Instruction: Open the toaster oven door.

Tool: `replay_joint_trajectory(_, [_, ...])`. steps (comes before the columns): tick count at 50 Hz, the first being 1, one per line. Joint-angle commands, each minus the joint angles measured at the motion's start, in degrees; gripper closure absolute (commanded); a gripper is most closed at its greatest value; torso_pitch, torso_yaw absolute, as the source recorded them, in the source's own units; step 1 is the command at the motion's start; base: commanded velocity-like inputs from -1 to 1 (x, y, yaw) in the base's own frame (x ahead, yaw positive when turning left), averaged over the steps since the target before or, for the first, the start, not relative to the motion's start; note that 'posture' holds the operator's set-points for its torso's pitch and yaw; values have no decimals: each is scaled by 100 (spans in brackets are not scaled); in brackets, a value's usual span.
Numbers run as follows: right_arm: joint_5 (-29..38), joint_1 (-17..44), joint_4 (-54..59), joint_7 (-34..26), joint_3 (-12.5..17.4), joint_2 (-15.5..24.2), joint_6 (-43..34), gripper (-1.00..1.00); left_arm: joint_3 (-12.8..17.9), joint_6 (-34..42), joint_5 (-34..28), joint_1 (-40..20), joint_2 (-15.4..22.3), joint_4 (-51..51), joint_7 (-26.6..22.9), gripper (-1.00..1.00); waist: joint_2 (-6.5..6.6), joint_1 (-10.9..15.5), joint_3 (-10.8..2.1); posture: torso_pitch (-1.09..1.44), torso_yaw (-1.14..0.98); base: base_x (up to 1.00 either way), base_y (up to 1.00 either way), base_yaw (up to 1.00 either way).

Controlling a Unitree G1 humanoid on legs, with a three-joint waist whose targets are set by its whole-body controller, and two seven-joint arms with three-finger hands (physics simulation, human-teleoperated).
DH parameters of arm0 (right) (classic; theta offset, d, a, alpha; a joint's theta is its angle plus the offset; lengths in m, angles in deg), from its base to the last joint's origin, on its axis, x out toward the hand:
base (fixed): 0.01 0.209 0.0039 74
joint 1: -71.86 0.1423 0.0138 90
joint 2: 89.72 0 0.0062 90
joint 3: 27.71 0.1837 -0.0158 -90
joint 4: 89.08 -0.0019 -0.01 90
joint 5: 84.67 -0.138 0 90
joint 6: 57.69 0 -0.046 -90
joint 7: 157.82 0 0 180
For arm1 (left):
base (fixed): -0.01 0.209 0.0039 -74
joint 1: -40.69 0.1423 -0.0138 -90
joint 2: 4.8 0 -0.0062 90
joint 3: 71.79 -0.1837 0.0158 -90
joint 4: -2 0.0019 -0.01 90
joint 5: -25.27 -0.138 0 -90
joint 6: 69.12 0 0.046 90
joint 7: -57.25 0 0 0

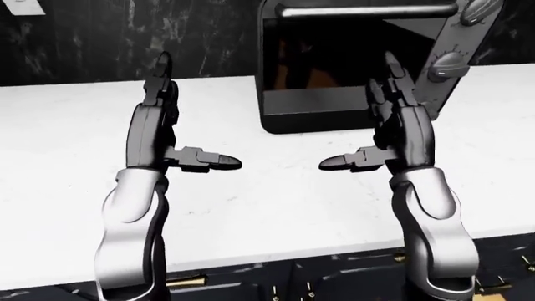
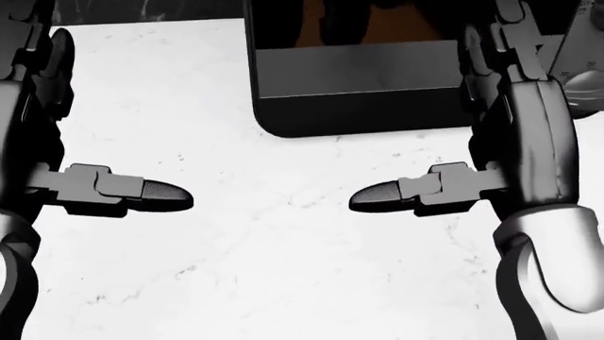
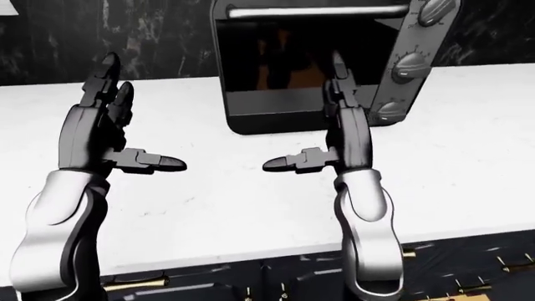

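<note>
Both hands, left (image 1: 171,135) & right (image 1: 389,135), are held spread wide (thumbs pointed inward) above the white counter (image 1: 276,200), nothing gripped. Toaster oven (image 1: 359,63) is seen at top of left-eye view w/ door (image 1: 334,59) closed, right fingertips (image 1: 391,63) just before it.

We saw 2 arms of matching build: glossy pale grey forearm shells that narrowed into dark charcoal wrist housings. The left hand (image 1: 163,135) and right hand (image 1: 393,135) were matte black, each with 3 blocky, segmented fingers. The thumbs (image 2: 156,195) ended in rounded pads with a fine dotted texture.
</note>
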Motion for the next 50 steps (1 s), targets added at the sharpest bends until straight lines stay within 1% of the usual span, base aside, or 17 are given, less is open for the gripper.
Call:
replay_joint_trajectory(1, [-2,141,-181,7,35,26,175,-100,39,-138,-6,-168,49,-178,17,-100,4,-2,-143,-10,0,0,0,0])
replay_joint_trajectory(7, [-2,150,-210,-7,38,27,160,-100,40,-57,-18,-212,75,-249,8,-100,-17,32,-375,-16,0,0,0,0])
replay_joint_trajectory(8, [-64,399,-406,10,116,106,-287,-100,42,-45,-22,-210,75,-264,6,-100,-21,39,-417,-17,0,0,0,0])
replay_joint_trajectory(9, [-25,179,-254,4,61,53,82,-100,38,-58,-28,-218,70,-241,14,-100,-27,51,-464,-18,0,0,0,0])
replay_joint_trajectory(10, [-11,134,-224,2,46,43,162,-100,35,-45,-33,-219,73,-252,12,-100,-31,51,-506,-19,0,0,0,0])
replay_joint_trajectory(11, [-32,248,-308,8,73,72,-34,-100,30,-46,-44,-216,74,-255,12,-100,-32,68,-549,-20,0,0,0,0])
replay_joint_trajectory(12, [-9,159,-230,8,45,45,133,-100,33,-44,-41,-211,65,-263,11,-100,-36,80,-600,-21,0,0,0,0])
replay_joint_trajectory(21, [19,176,-193,-2,16,25,153,-100,42,-56,-50,-163,45,-302,12,-100,-53,138,-1107,-30,0,0,0,0])
replay_joint_trajectory(22, [-10,339,-303,15,47,58,-112,-100,44,-51,-55,-164,54,-303,12,-100,-53,143,-1157,-31,0,0,0,0])
replay_joint_trajectory(23, [16,201,-210,1,8,28,130,-100,36,-34,-51,-168,53,-316,6,-100,-55,149,-1206,-32,0,0,0,0])
replay_joint_trajectory(27, [22,314,-176,-5,8,44,81,-100,44,41,-38,-287,77,-294,6,-100,-55,165,-1369,-36,0,0,0,0])
replay_joint_trajectory(29, [54,324,-90,-5,-17,42,160,-100,35,21,-41,-291,81,-264,11,-100,-56,173,-1438,-38,0,0,0,0])
replay_joint_trajectory(30, [65,493,-148,15,22,94,-113,-100,33,7,-45,-291,82,-253,14,-100,-55,176,-1469,-39,0,0,0,0])
replay_joint_trajectory(31, [81,369,-81,-4,5,71,98,-100,39,26,-27,-288,68,-264,17,-100,-56,180,-1502,-40,0,0,0,0])
replay_joint_trajectory(32, [62,450,-152,-9,33,94,-58,-100,42,-5,-19,-264,73,-287,8,-100,-55,178,-1532,-41,0,0,0,0])
replay_joint_trajectory(33, [84,360,-110,-22,12,80,72,-100,2,14,-44,-246,72,-288,3,-100,-55,188,-1559,-42,0,0,0,0])
replay_joint_trajectory(50, [247,401,-46,-76,-83,17,87,-100,13,20,-67,-216,55,-330,-23,-100,-50,236,-1983,-59,0,0,0,0])
